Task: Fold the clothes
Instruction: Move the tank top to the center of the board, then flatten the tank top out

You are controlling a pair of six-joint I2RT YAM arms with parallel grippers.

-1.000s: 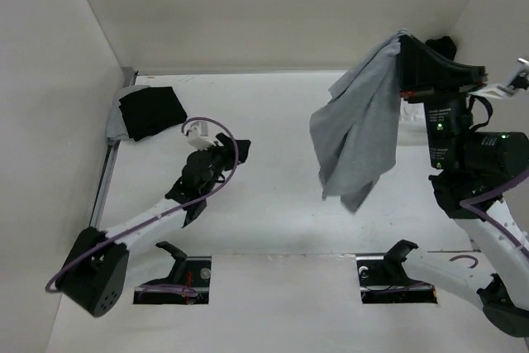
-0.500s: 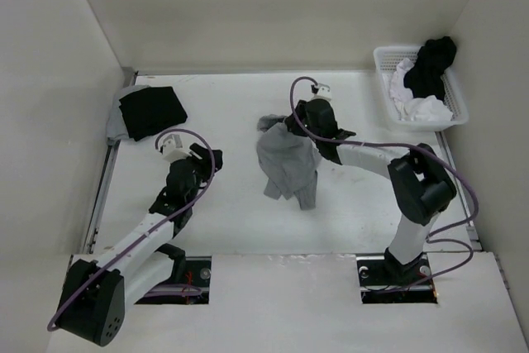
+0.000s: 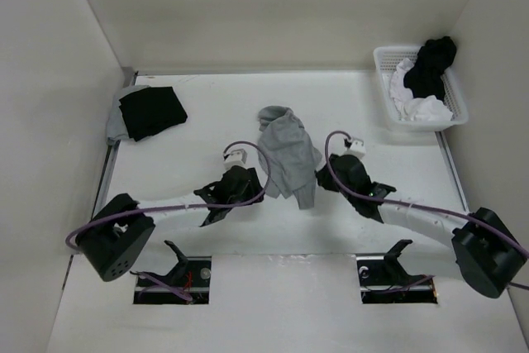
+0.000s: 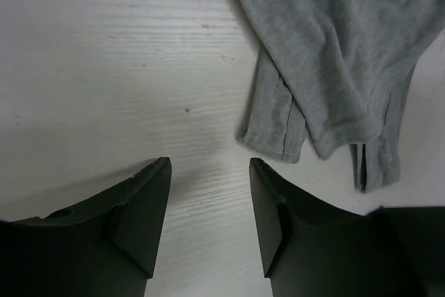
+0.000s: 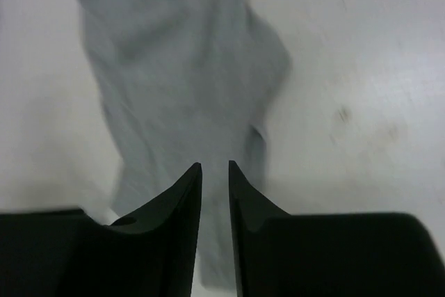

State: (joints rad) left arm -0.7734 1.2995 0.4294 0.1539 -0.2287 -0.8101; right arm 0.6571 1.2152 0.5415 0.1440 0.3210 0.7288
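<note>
Now the white plastic basket (image 3: pixel 383 80) is holding a black garment (image 3: pixel 433 59) and white cloth (image 3: pixel 417 106); the left pincer (image 4: pixel 208 165) is gaping empty, the right pincer (image 5: pixel 215 166) standing barely parted, both near the crumpled light grey knit T-shirt (image 3: pixel 285 150).

The white worktop (image 3: pixel 207 121) shows faint grain and a few small dark specks. A crumpled light grey T-shirt (image 3: pixel 285 155) lies on it between the two grippers, just ahead and to the right of the left gripper (image 4: pixel 208 165) and just to the left of the right gripper (image 5: pixel 214 166). A folded black garment (image 3: pixel 151 112) lies well beyond the left gripper, in the far left corner. A white basket (image 3: pixel 383 59) of white and black laundry stands well beyond the right gripper, at the far right edge.
</note>
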